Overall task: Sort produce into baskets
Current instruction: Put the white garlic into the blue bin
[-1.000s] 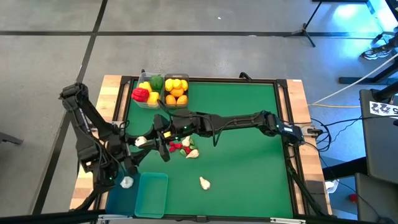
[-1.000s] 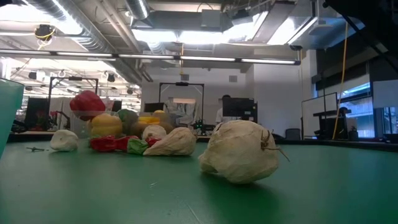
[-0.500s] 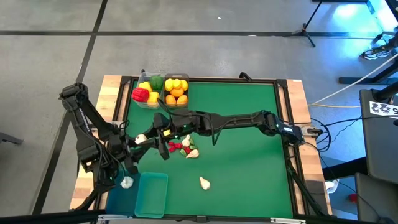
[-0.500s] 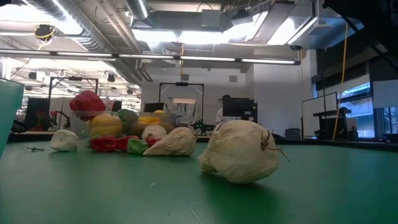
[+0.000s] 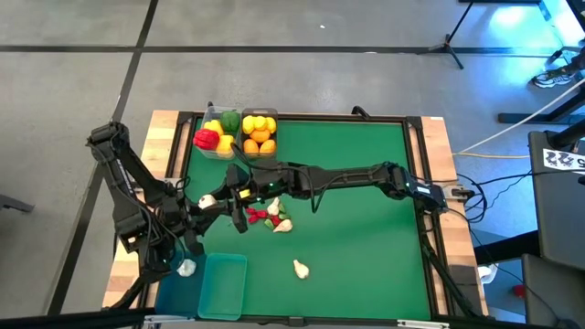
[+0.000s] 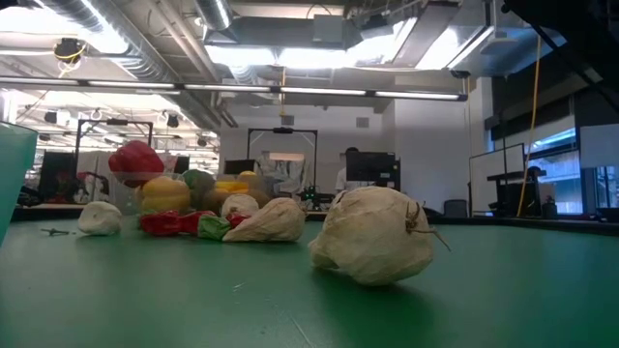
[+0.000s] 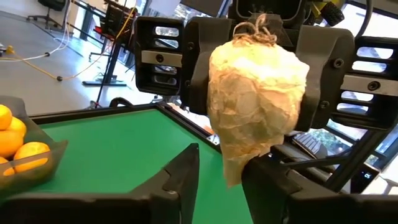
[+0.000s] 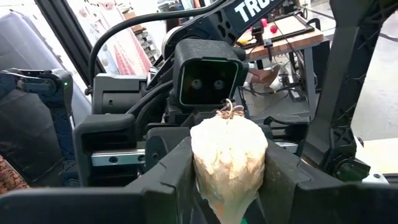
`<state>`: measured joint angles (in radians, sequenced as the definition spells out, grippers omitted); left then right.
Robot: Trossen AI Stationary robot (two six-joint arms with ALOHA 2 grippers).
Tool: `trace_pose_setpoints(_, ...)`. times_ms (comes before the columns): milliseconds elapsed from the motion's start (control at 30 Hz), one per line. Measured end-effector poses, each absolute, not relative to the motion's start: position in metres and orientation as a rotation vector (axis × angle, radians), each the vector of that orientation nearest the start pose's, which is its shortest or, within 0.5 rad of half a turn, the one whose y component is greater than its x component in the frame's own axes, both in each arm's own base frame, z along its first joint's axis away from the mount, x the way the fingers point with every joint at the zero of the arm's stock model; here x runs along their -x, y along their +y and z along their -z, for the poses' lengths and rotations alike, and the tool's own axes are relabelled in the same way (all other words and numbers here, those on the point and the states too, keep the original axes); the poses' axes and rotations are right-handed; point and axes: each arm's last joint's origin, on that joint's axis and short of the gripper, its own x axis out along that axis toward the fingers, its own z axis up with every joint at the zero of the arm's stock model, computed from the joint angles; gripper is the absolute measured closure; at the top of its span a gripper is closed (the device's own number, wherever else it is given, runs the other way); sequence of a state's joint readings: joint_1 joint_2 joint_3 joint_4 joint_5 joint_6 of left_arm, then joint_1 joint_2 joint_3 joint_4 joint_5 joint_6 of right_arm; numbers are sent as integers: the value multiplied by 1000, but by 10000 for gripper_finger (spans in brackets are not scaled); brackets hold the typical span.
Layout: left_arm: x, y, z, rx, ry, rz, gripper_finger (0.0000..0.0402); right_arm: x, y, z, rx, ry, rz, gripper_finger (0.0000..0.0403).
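closing in on the garlic bulb (image 7: 258, 93), the left gripper (image 7: 224, 160) has narrowed its jaws from wide to a slim gap over the last second. its own two fingers now flank the bulb's lower tip. one finger seems to touch the papery skin, while a sliver of green table (image 5: 366, 228) shows between the tip and the other finger. so the left jaws are narrow but, by my reading, not yet clamped.

the right gripper (image 8: 228, 165) faces it head-on and has not changed. its jaws are holding the bulb by its broad middle, stem knot up, and the bulb hangs clear of the table between the two grippers.

this looks like a mid-air handover. the bulb is about to pass from right to left, probably because the empty teal basket (image 5: 224, 285) lies behind the left jaws, well out of easy reach for the right arm. a second garlic bulb (image 5: 186, 268) lies on that side too, by the left arm's base.

the right jaws should not open until the left grip is firm, as the tip is narrow and the skin is loose.

below and behind the right jaws, a small pile of chilies and garlic (image 5: 268, 217) waits unsorted. a lone garlic bulb (image 5: 301, 268) sits farther off.
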<state>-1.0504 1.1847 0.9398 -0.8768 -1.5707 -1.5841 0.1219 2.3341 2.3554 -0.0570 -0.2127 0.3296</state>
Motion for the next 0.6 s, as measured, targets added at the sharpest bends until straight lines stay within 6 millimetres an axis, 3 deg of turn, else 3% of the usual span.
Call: trace_pose_setpoints(600, -126, -161, -286, 454, -120, -511, 372, -538, 71, -354, -306, 99, -289, 270)
